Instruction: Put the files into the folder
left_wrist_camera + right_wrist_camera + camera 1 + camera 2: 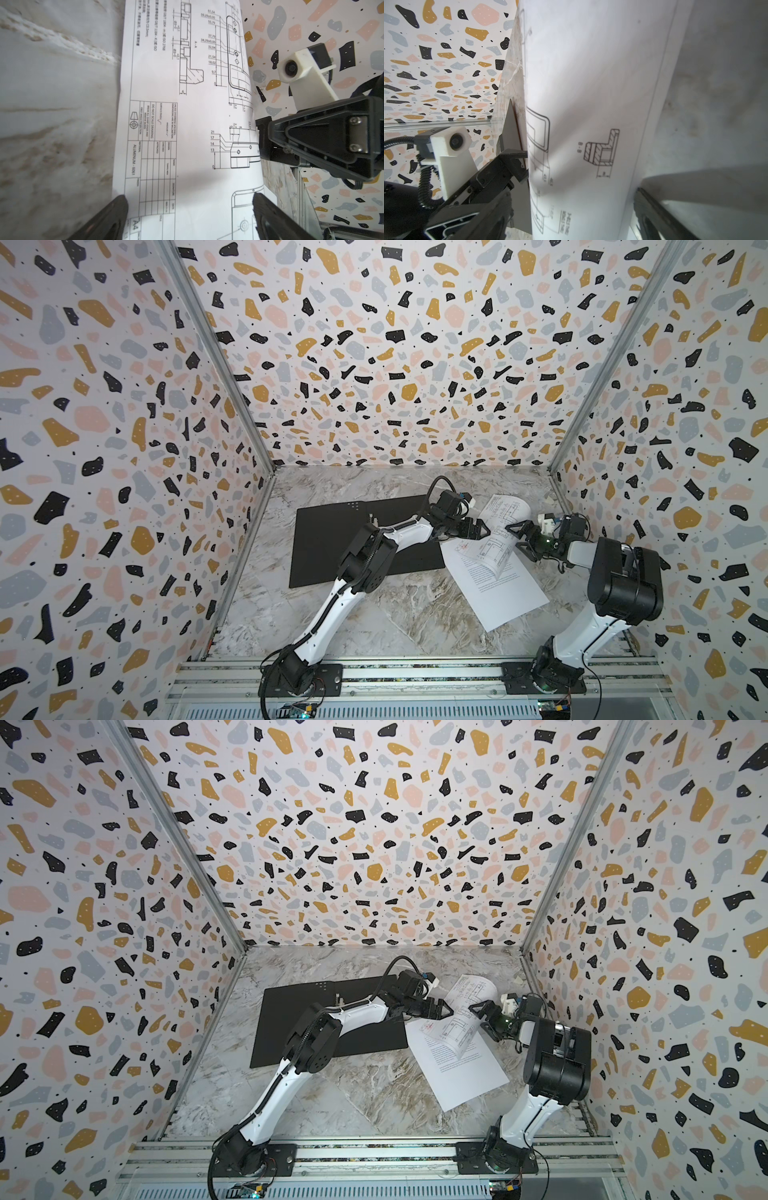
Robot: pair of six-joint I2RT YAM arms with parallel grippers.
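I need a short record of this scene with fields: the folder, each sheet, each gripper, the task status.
folder: open flat on the marble table, black inside up
text sheet: flat on the table, right of the folder
drawing sheet: bowed upward, lying partly over the text sheet
left gripper: open, facing the drawing sheet
right gripper: open, at the sheet's opposite side
status: no sheet in the folder yet
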